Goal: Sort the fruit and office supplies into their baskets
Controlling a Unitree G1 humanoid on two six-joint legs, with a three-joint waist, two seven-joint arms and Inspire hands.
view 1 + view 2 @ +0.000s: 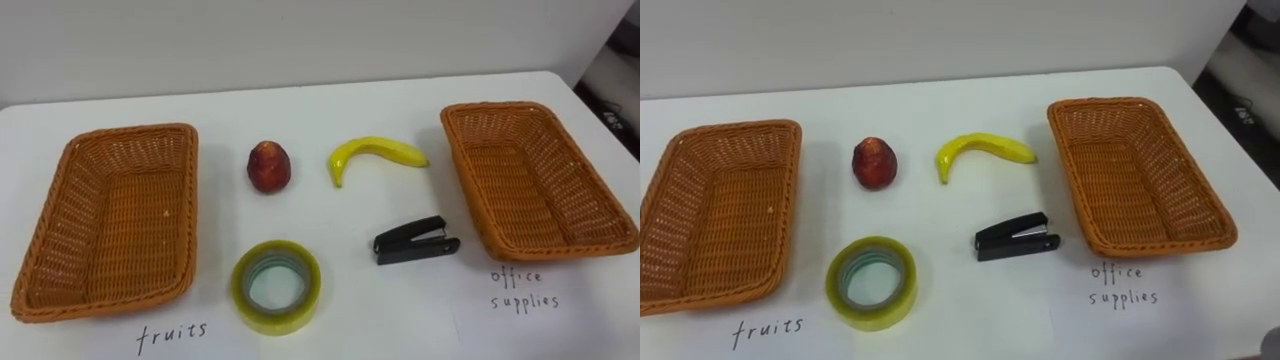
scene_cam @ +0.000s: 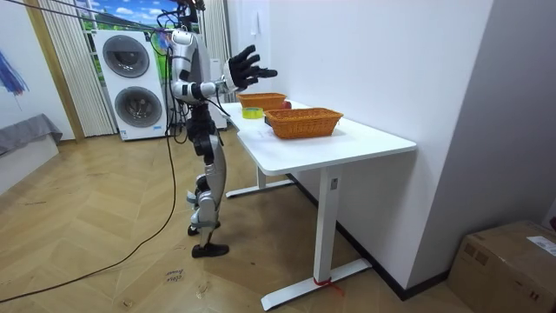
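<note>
1. I stand at the long edge of a white worktop point(image 2: 365, 139) that is set against a white wall.
2. In the room view, my right hand point(image 2: 246, 68) is raised above the worktop's near edge. Its fingers are straight and spread wide, and it has hold of nothing.
3. A rectangular orange-brown wicker basket point(image 1: 130, 131) lies at my left, and a matching wicker basket point(image 1: 495, 107) lies at my right. The two are well apart.
4. A handwritten label point(image 1: 172, 333) sits on the worktop in front of the left basket, and a second label point(image 1: 522, 288) sits in front of the right one.
5. All four task items lie on the worktop between the baskets, none touching another.
6. Far row: a rounded dark-red fruit point(image 1: 269, 166) is nearer the left basket. A curved yellow banana point(image 1: 375, 153) is nearer the right one.
7. Near row: a roll of clear yellowish tape point(image 1: 277, 285) lies flat, in front of the fruit.
8. A black stapler point(image 1: 416, 240) lies on the worktop near the right basket's near corner, apart from it.
</note>
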